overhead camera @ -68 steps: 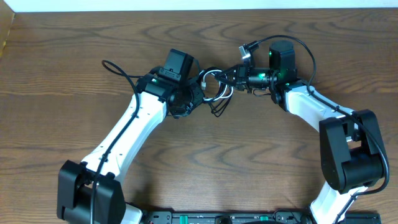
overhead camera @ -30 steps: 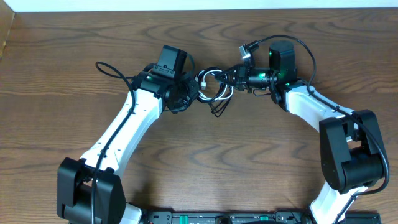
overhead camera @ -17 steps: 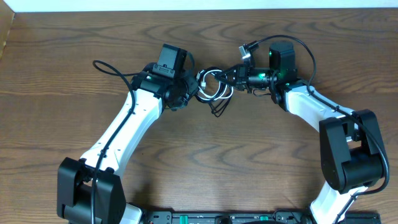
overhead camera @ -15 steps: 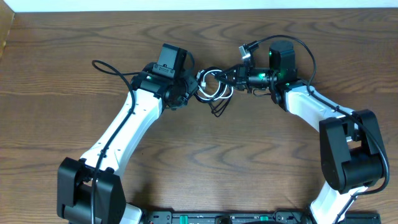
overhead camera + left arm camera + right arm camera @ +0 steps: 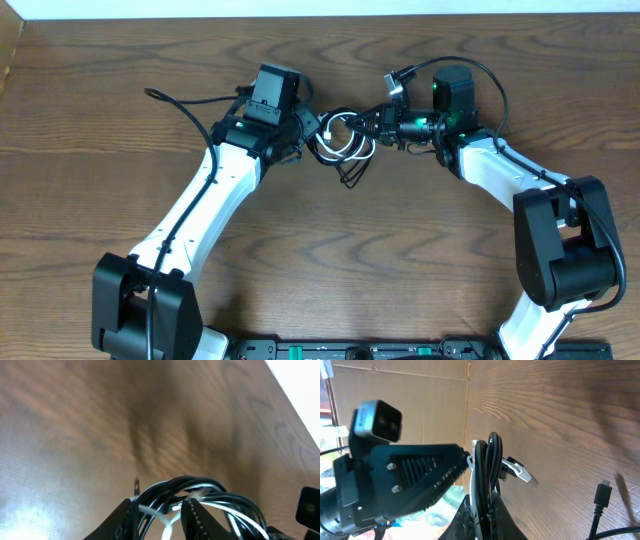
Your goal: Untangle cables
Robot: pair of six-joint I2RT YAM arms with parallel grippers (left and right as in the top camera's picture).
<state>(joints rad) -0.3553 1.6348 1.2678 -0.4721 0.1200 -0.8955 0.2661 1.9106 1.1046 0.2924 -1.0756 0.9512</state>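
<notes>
A: where's the tangle?
B: far half of the brown wood-grain table (image 5: 400, 262), strung between the two grippers. Nearest part is a slack loop of the thin black flexible cord (image 5: 350, 176), drooping to the near side.
A: grips?
B: right gripper (image 5: 373, 124) is clenched on a bunch of black strands. I read it as the anchor, so the other side has something to pull against. left gripper (image 5: 303, 132) has its jaws partly apart. Black strands and the thin white cord (image 5: 149, 510) run between its fingers (image 5: 125, 515). Can't tell if it pinches or only straddles them.
A: why held stretched like that?
B: probably so the loops spread and the crossings show.
A: count?
B: two cords, one black and one white. Two grippers, both at the tangle. Plugs in view: one black plug end (image 5: 603, 494), one white plug end (image 5: 519, 473). Far left, the thicker black cable (image 5: 175, 100) is the arm's own, so not counted.
</notes>
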